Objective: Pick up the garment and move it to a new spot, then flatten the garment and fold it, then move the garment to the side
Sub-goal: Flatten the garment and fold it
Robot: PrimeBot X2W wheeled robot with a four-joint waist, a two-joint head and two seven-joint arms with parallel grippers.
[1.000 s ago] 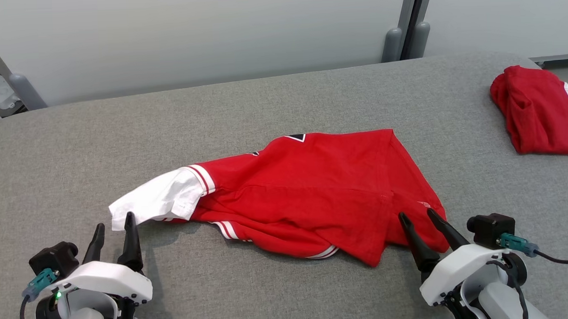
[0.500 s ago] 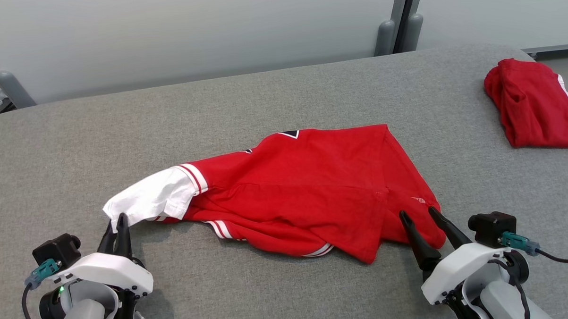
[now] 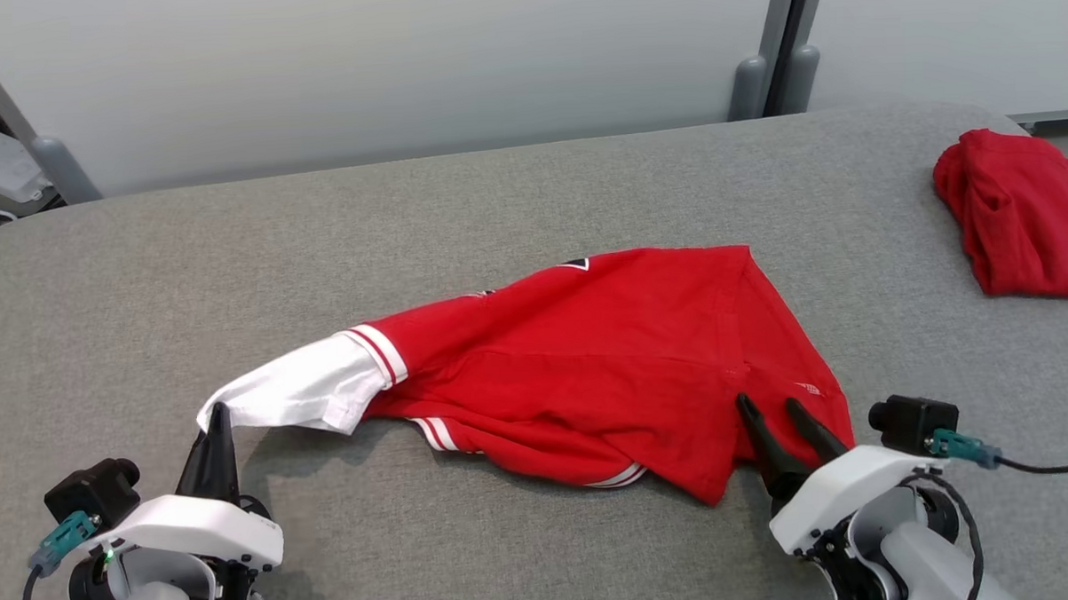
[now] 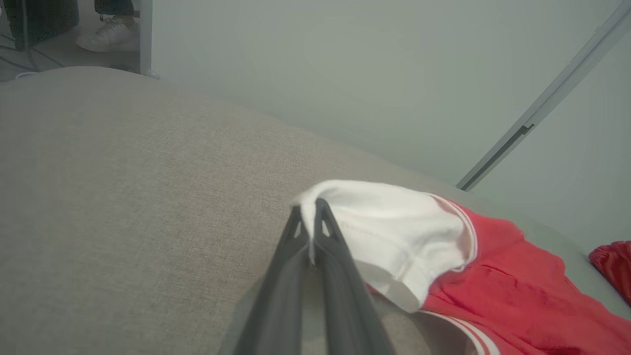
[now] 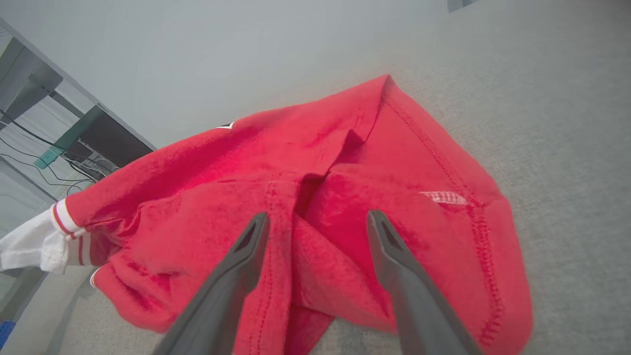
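Note:
A red garment point(image 3: 607, 351) with a white sleeve point(image 3: 302, 392) lies crumpled on the grey padded table point(image 3: 495, 195). My left gripper point(image 3: 217, 422) is shut on the tip of the white sleeve point(image 4: 389, 224), pinching its edge between the fingers point(image 4: 323, 231) and lifting it slightly. My right gripper point(image 3: 773, 407) is open over the garment's near right corner, its fingers point(image 5: 246, 246) spread above the red folds point(image 5: 335, 197) with no cloth pinched between them.
A second red garment point(image 3: 1019, 212) sits bunched at the table's far right edge. A pale wall with a grey post point(image 3: 778, 43) runs behind the table. A person's white shoe point(image 4: 106, 34) stands on the floor beyond the table.
My left gripper has gone from open to shut on the sleeve tip and raised it. The right gripper edged forward over the red corner. The camera shifted slightly.

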